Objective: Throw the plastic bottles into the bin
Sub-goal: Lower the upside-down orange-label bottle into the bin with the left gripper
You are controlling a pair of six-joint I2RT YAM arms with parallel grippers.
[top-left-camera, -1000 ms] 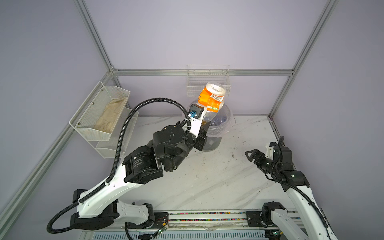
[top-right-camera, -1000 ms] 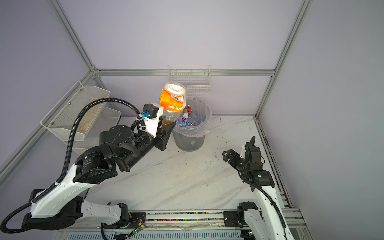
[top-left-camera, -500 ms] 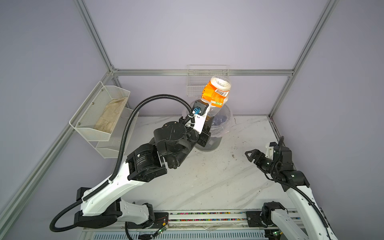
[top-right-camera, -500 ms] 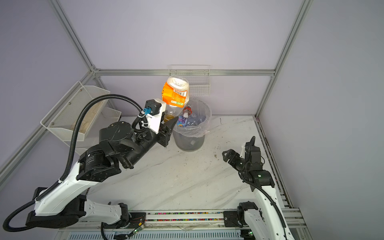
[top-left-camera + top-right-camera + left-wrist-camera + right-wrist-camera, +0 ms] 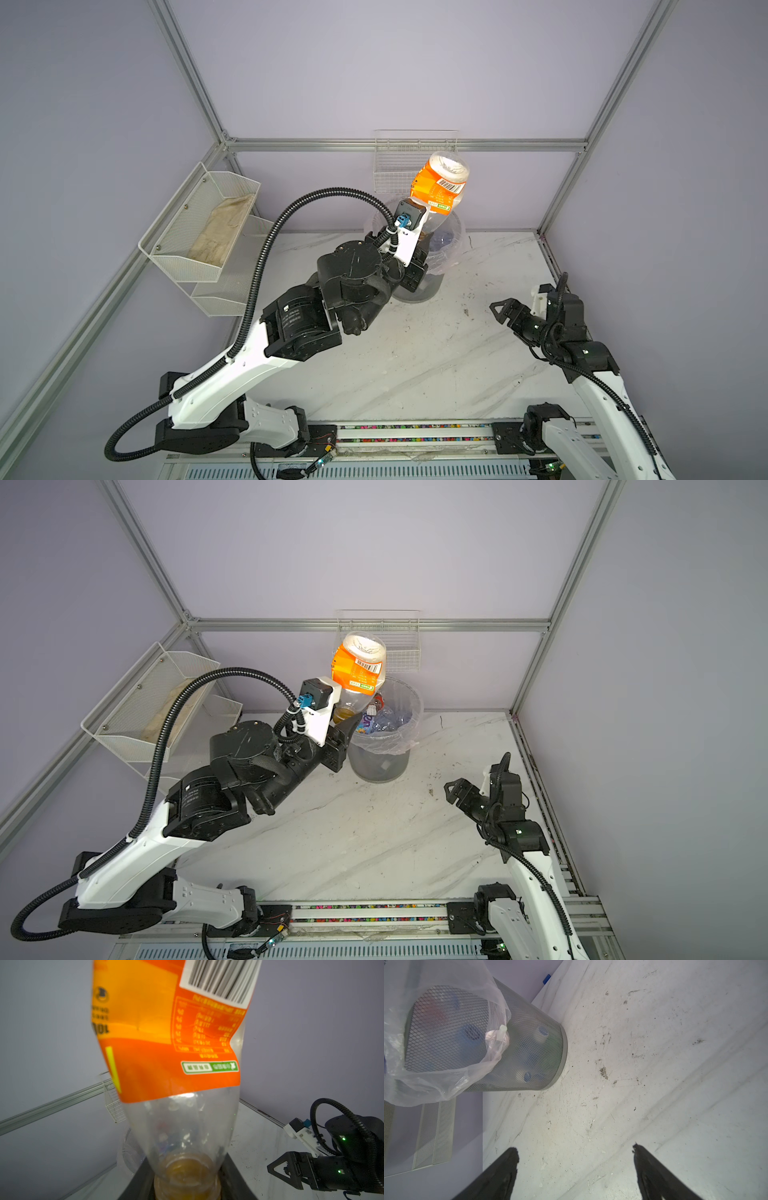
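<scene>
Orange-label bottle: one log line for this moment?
left gripper: shut on orange-label bottle | neck-down by bin rim | right gripper: open, empty

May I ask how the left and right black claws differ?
The left claw grips an orange-labelled clear plastic bottle by its neck; the right claw is open and empty. The left is raised beside the grey mesh bin; the right sits low over the white table. Both are black.

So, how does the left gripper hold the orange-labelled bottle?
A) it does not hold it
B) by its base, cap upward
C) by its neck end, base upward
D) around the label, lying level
C: the left gripper clamps the orange-labelled bottle at its neck end, where amber liquid pools, base pointing up.
</scene>
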